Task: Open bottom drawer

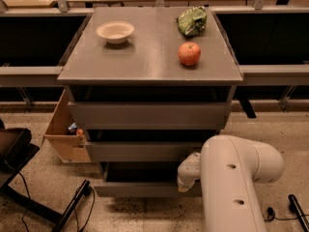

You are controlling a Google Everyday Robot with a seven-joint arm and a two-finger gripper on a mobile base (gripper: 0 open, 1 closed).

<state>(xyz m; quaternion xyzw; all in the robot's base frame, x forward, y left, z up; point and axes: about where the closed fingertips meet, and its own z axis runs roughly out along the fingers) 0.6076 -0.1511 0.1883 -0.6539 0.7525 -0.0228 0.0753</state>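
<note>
The grey cabinet has three handleless drawer fronts. The bottom drawer is the lowest and thinnest front, and it stands out a little from the cabinet with a dark gap above it. My white arm comes in from the lower right. My gripper is at the arm's end, against the right end of the bottom drawer's front. The arm hides most of the gripper.
A white bowl, a red apple and a green bag sit on the cabinet top. A cardboard box stands at the cabinet's left. A black chair base and cables lie on the floor at left.
</note>
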